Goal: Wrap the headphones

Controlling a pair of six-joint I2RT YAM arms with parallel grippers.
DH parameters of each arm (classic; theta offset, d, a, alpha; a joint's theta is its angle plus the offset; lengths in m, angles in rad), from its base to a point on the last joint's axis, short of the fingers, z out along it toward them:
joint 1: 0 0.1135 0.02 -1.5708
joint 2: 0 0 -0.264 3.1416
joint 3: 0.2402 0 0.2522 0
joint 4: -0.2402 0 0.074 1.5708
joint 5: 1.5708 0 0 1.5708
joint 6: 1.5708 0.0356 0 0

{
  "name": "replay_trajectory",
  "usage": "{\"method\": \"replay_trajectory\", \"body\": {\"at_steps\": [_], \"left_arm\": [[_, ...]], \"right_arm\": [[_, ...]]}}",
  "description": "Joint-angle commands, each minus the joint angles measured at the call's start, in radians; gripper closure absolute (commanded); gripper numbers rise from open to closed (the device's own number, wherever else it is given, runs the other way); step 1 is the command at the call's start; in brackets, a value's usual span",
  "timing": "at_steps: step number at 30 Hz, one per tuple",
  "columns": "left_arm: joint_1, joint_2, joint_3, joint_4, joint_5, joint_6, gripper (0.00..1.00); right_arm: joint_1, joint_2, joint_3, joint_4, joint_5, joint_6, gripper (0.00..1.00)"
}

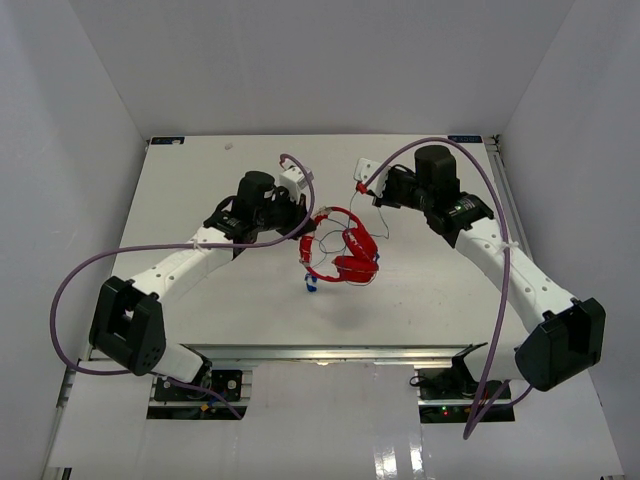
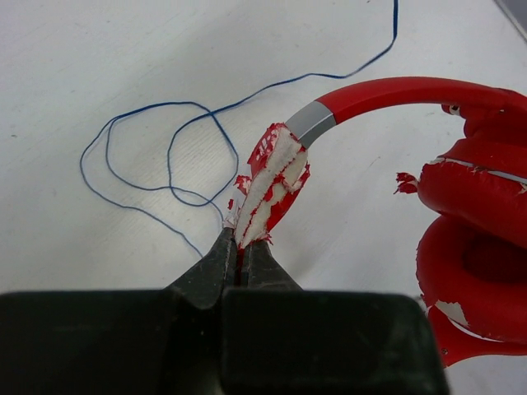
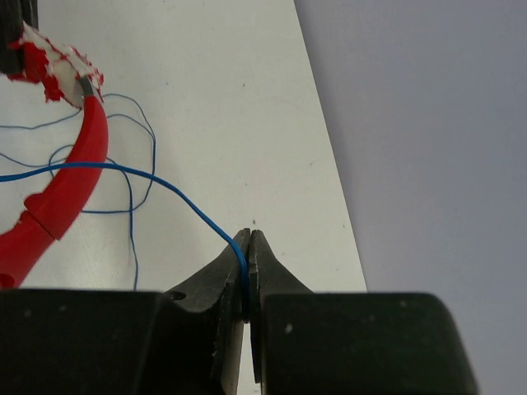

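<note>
The red headphones (image 1: 342, 256) hang above mid-table from my left gripper. My left gripper (image 1: 314, 221) is shut on the worn, padded middle of the headband (image 2: 268, 185), and the earcups (image 2: 478, 239) hang to its right. My right gripper (image 1: 362, 186) is behind and to the right of the headphones, shut on the thin blue cord (image 3: 177, 188), which runs slack from its fingertips (image 3: 245, 247) back toward the headband (image 3: 78, 177). Loose cord loops (image 2: 156, 152) lie on the table. The small blue plug (image 1: 311, 283) rests in front of the headphones.
Thick purple robot cables (image 1: 80, 275) arc over both arms. The white table (image 1: 200, 290) is walled at the back and both sides. Its back edge is the one nearest my right gripper.
</note>
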Motion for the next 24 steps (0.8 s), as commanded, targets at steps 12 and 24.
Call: {"method": "replay_trajectory", "body": {"at_steps": [12,24], "left_arm": [[-0.019,-0.076,-0.03,0.234,0.222,-0.152,1.0],[-0.025,-0.104,-0.001,0.224,0.257,-0.122,1.0]], "right_arm": [[-0.064,0.026,-0.002,0.15,-0.011,0.263,0.92],[-0.103,0.062,-0.009,0.178,0.029,0.34,0.92]]}}
